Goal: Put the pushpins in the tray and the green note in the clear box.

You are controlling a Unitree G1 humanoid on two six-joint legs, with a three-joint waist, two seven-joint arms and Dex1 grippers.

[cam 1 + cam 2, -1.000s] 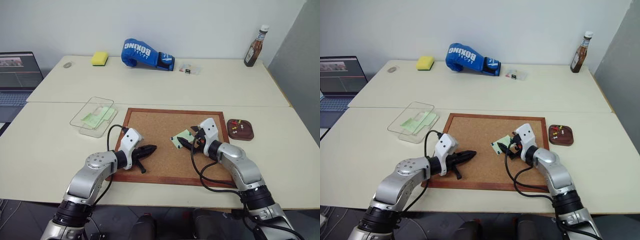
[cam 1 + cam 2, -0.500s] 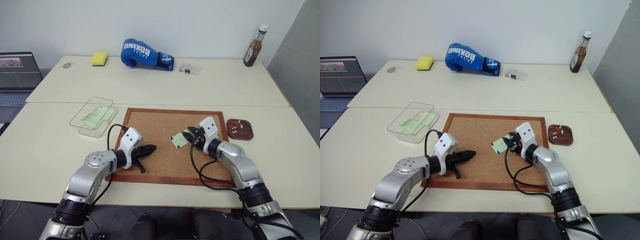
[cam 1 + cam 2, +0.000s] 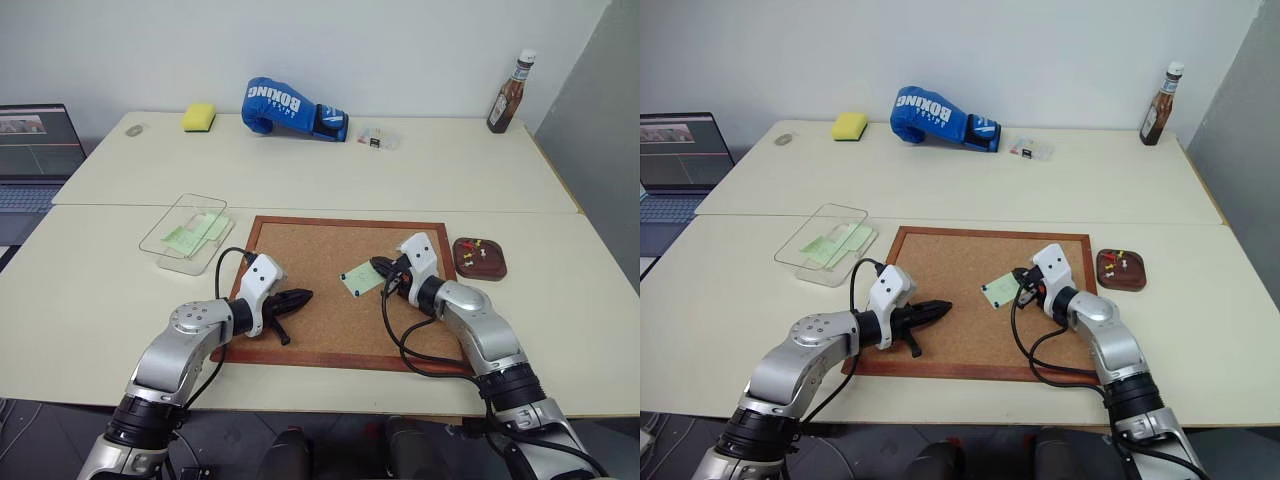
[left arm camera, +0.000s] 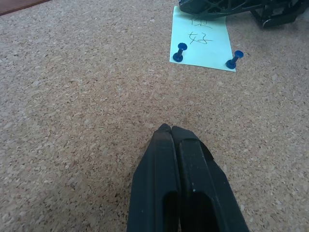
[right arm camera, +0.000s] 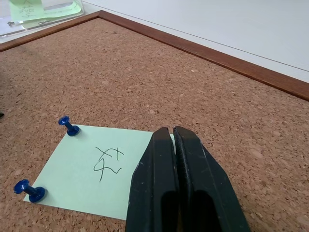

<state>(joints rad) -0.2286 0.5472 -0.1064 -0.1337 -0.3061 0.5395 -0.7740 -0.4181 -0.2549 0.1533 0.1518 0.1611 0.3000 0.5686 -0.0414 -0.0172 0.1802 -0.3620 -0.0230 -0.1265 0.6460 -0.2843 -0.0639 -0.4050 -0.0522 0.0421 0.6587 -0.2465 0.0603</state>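
Note:
The green note (image 5: pixel 96 169) lies on the corkboard (image 3: pixel 320 250), with a scribble on it. Two blue pushpins (image 5: pixel 69 125) (image 5: pixel 29 189) stand in its corners on the side away from my right gripper. My right gripper (image 3: pixel 378 265) is shut at the note's opposite edge, its fingertips (image 5: pixel 169 133) over the paper; what is under them is hidden. Left of the note, my left gripper (image 3: pixel 305 296) rests shut on the cork, holding nothing. The brown tray (image 3: pixel 498 272) sits right of the board with several coloured pins in it. The clear box (image 3: pixel 170 262) stands left of the board with green paper inside.
A blue boxing glove (image 3: pixel 290 105), a yellow sponge (image 3: pixel 199 117), a small clear case (image 3: pixel 377 137) and a sauce bottle (image 3: pixel 507 93) stand on the far table. A laptop (image 3: pixel 35 150) is at the far left. Black cables hang from both wrists.
My right gripper has gone from open to shut at the note's edge. The left arm and the other things have not moved.

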